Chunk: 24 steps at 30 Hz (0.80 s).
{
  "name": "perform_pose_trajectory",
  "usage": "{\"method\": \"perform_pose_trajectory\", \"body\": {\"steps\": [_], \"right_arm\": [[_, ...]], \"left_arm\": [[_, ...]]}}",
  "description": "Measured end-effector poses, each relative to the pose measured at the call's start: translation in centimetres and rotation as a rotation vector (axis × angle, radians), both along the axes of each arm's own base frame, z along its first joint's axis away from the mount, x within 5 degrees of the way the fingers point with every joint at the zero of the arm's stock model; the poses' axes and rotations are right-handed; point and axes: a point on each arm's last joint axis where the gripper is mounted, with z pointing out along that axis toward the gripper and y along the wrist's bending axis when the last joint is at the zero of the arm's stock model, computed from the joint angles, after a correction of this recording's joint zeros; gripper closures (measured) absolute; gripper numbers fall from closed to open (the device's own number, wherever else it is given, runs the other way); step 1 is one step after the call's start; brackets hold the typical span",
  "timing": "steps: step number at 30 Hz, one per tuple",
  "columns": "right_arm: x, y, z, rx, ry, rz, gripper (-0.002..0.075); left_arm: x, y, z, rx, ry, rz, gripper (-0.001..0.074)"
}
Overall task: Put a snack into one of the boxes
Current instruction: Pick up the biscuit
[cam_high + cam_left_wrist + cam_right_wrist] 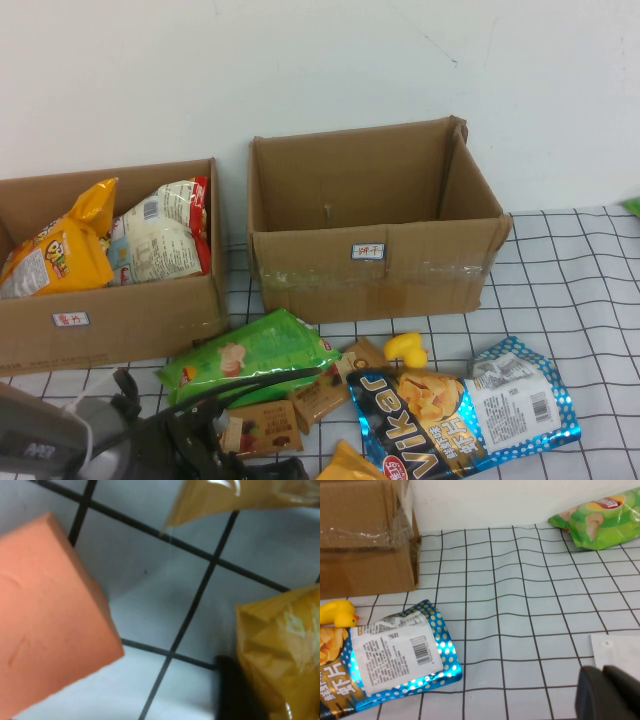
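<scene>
Snack (55, 255) sits in the low box (130, 325), but placing isn't done. Left gripper (215, 450) low by the packets, right gripper (610, 695) parked over the cloth; can't tell the left's grip, right is empty. Next: lift the packet.

- A staged robot test bench in a lab or workroom, not a home or a shop: a plain white wall (330, 60) stands bare behind the whole scene.
- The table (590, 290) wears a white cloth printed with a black grid.
- Two open cardboard boxes stand at 12 o'clock and 9 o'clock, each with a small handwritten label (368, 251).
- Loose snack bags, small packets and a yellow toy duck (407, 351) lie scattered at 6 o'clock, like practice props.
</scene>
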Motion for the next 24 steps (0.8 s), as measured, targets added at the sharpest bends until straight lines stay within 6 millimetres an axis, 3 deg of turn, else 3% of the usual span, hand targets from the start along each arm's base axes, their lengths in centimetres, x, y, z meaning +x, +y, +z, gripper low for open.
{"method": "perform_pose_trajectory", "body": {"steps": [3, 11, 16, 20, 24], "right_arm": [[0.0, 0.0, 0.0, 0.0, 0.0, 0.0, 0.0727], [0.0, 0.0, 0.0, 0.0, 0.0, 0.0, 0.0727], [0.0, 0.0, 0.0, 0.0, 0.0, 0.0, 0.0727], [0.0, 0.0, 0.0, 0.0, 0.0, 0.0, 0.0727], [0.0, 0.0, 0.0, 0.0, 0.0, 0.0, 0.0727]], "left_arm": [[0.0, -0.1, 0.0, -0.003, 0.003, -0.007, 0.0534], [-0.3, -0.5, 1.3, -0.042, -0.015, -0.124, 0.0542], [-0.4, -0.8, 5.7, -0.115, -0.164, -0.242, 0.0545], [-0.7, -0.5, 10.6, -0.167, -0.365, -0.302, 0.0545], [0.5, -0.3, 15.7, -0.149, -0.645, -0.336, 0.0546]]}}
